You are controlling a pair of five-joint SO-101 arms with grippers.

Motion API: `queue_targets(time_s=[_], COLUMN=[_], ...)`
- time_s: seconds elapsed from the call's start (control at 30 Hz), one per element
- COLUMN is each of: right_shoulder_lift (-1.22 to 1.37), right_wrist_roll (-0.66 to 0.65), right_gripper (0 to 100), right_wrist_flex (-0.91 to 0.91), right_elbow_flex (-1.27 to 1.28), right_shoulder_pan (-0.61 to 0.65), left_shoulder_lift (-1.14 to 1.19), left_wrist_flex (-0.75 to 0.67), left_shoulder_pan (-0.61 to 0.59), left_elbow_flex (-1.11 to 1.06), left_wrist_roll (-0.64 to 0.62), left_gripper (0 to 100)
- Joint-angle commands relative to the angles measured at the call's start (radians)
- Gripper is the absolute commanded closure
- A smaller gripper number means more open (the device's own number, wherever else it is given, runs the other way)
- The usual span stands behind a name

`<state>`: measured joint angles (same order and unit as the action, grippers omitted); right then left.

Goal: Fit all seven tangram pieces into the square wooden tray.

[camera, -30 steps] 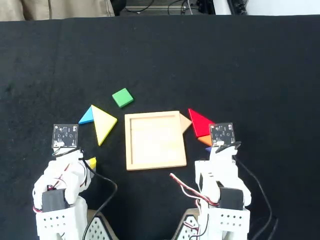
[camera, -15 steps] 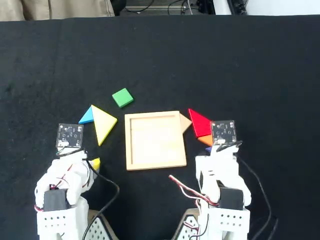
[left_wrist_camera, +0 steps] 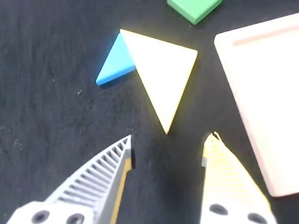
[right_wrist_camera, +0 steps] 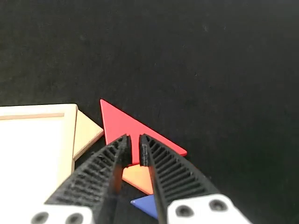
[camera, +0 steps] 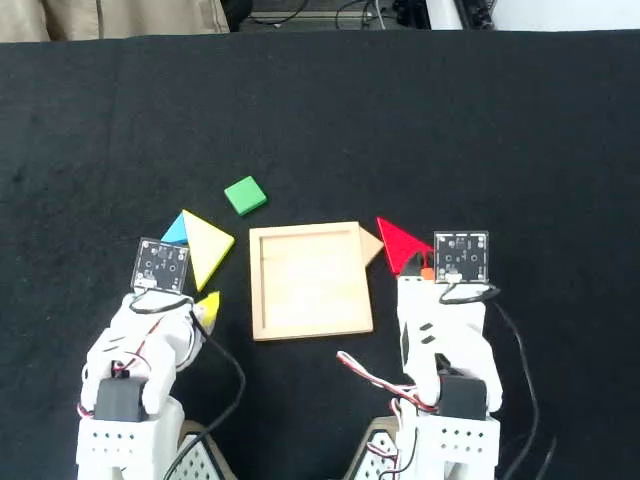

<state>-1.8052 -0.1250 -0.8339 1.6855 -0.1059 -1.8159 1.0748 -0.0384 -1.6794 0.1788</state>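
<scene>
We are looking down on a black desk (camera: 520, 150) where the square wooden tray (camera: 256, 285) is lying flat with no pieces in it. To its left the large yellow triangle (camera: 207, 247) is lying with the light blue triangle (camera: 175, 231) touching its far edge, and the green square (camera: 245, 195) is sitting apart, farther back. The left claw (left_wrist_camera: 171, 136) is hanging wide open and gripping nothing, its tips either side of the yellow triangle's near point. Against the tray's right corner the tan triangle (right_wrist_camera: 86, 132) is resting beside the red triangle (right_wrist_camera: 126, 126). The right claw (right_wrist_camera: 133, 136) is sitting almost closed over the red triangle, a thin slit showing and nothing gripped, with the orange piece (right_wrist_camera: 138, 177) and the dark blue piece (right_wrist_camera: 147, 204) lying beneath it.
</scene>
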Motion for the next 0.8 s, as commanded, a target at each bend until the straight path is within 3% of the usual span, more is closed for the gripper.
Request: queue_targets(time_s=[0.0,0.27,0.43,0.63,0.77], right_shoulder_lift=[-0.059,-0.064,-0.062,-0.061,-0.062], right_wrist_roll=[-0.002,-0.216,-0.232,-0.232,-0.232], right_gripper=[94.6,94.6,94.6,94.6,94.6], right_wrist_flex=[0.025,0.034,0.025,0.011,-0.014], right_elbow_flex=[-0.001,-0.007,-0.001,-0.001,-0.001], right_shoulder_pan=[-0.012,-0.040,-0.040,-0.038,-0.038], left_shoulder_lift=[-0.006,0.003,0.086,0.443,0.764], left_wrist_flex=[-0.083,-0.124,-0.083,-0.193,-0.318], left_shoulder_pan=[0.021,0.051,0.128,0.162,0.156], left_elbow_flex=[-0.008,0.231,0.335,0.435,0.473], left_wrist_roll=[-0.002,-0.028,-0.130,-0.146,-0.261], left_gripper=[75,75,75,75,75])
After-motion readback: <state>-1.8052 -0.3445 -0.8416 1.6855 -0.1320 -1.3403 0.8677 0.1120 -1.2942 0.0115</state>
